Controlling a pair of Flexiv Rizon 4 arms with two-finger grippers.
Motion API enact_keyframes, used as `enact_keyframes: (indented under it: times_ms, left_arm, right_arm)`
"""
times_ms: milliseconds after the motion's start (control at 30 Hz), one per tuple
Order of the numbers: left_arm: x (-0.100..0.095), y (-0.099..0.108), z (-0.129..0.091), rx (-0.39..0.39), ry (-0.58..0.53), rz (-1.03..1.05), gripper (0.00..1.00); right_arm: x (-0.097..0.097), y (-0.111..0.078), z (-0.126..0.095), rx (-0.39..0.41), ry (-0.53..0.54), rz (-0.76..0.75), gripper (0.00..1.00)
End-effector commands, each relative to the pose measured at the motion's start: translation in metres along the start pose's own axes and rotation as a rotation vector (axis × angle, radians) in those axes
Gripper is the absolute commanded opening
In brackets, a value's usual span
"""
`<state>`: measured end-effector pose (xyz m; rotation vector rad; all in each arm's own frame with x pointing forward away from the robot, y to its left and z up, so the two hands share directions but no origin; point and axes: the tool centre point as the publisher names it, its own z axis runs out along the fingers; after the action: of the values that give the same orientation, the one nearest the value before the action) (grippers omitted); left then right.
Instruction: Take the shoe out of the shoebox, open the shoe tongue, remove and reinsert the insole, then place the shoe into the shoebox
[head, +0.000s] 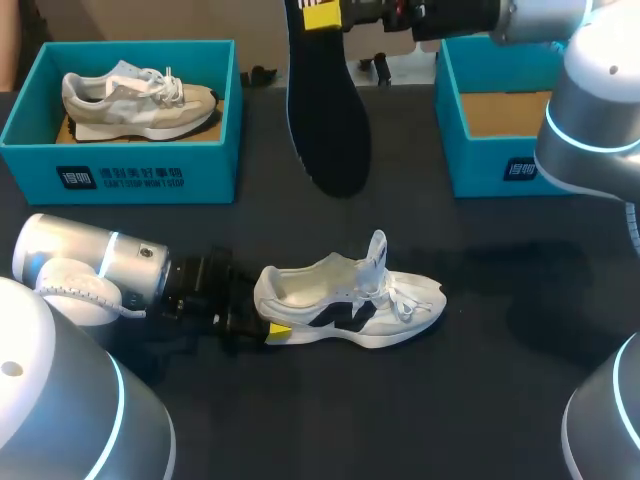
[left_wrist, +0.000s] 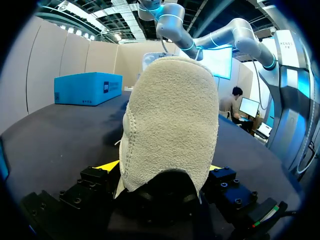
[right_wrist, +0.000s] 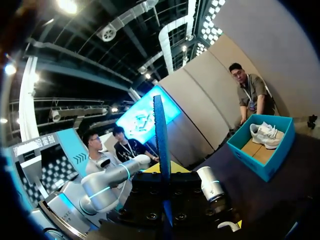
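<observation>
Dark desk; at its far side, left shoebox (beige shoe inside) and right shoebox. Clamps white shoe by the heel, upright mid-desk, in left hand. Pinches black insole, hanging above the desk, in right hand.

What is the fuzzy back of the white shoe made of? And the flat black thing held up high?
The heel of the white sneaker looks like pale suede or a suede-like fabric: matte and fuzzy. The flat black foot-shaped insole may be thin foam: dull, no shine, but that is a guess.
</observation>
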<state>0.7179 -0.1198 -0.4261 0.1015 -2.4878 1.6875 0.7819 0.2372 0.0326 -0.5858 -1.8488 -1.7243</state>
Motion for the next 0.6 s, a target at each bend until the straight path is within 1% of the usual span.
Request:
enact_keyframes:
  times_ms: [33, 100, 200, 300, 500, 600]
  left_arm:
    - [-0.001, 0.002, 0.002, -0.002, 0.0, 0.0, 0.0]
    - [-0.001, 0.002, 0.002, -0.002, 0.0, 0.0, 0.0]
    - [-0.001, 0.002, 0.002, -0.002, 0.0, 0.0, 0.0]
    - [-0.001, 0.002, 0.002, -0.002, 0.0, 0.0, 0.0]
    - [-0.001, 0.002, 0.002, -0.002, 0.0, 0.0, 0.0]
    - [-0.001, 0.002, 0.002, -0.002, 0.0, 0.0, 0.0]
  right_arm:
    - [0.0, 0.0, 0.001, 0.002, -0.003, 0.002, 0.0]
    - [-0.002, 0.0, -0.002, 0.005, 0.016, 0.029, 0.0]
    - [0.001, -0.001, -0.008, 0.023, 0.005, 0.051, 0.0]
    - [0.003, -0.004, -0.019, 0.013, -0.004, 0.084, 0.0]
    - [0.006, -0.014, -0.038, -0.003, -0.067, 0.178, 0.0]
    - [0.014, -0.017, -0.045, -0.029, -0.095, 0.185, 0.0]
